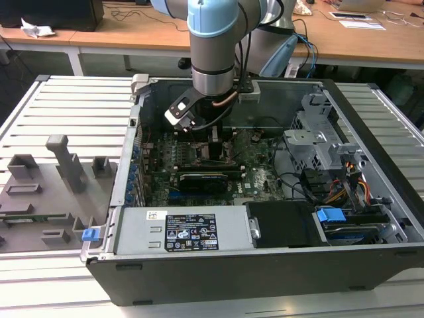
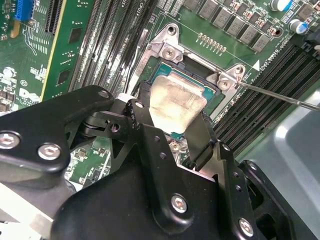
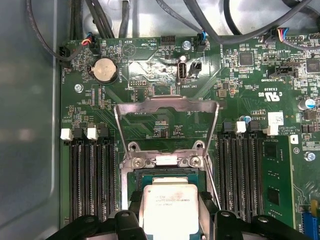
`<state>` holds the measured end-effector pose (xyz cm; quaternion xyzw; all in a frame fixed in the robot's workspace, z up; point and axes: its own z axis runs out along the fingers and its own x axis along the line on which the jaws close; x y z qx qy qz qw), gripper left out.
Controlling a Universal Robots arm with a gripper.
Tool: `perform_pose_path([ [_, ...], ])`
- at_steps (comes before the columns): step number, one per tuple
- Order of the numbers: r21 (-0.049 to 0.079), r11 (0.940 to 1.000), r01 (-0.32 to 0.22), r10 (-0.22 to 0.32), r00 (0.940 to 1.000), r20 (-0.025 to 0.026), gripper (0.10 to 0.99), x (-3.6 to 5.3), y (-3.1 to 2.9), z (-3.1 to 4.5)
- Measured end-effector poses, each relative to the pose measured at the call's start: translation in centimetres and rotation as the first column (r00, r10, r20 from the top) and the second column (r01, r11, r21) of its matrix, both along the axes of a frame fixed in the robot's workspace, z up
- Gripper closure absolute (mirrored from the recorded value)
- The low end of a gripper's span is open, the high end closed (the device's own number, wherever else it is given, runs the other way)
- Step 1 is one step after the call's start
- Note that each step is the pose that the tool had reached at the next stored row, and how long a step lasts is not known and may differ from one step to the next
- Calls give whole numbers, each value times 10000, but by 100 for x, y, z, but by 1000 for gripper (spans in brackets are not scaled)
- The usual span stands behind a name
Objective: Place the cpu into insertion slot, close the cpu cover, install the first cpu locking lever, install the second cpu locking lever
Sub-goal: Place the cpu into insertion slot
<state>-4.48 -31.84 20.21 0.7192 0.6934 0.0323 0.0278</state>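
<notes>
An open black metal computer case is seen in the exterior view, with a green circuit board laid inside. The black two-fingered gripper is positioned over the square, dark-centred insertion slot. The thin silvery cpu cover is swung open. The small silvery-grey square cpu is between the open fingers at the slot; whether it is seated cannot be told.

Exterior view: high, angled down into pc case. Both wrist views: close, share cpu.
</notes>
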Motion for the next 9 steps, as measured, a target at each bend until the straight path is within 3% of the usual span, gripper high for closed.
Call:
perform_pose_path([
  [6, -6, 10000, -1, 1, 10000, 1, 545, 1, 0, -2],
  [7, -8, 10000, -1, 1, 10000, 1, 482, 1, 0, -2],
  [9, -2, 10000, 1, -1, 10000, 2, 482, 3, 1, -2],
])
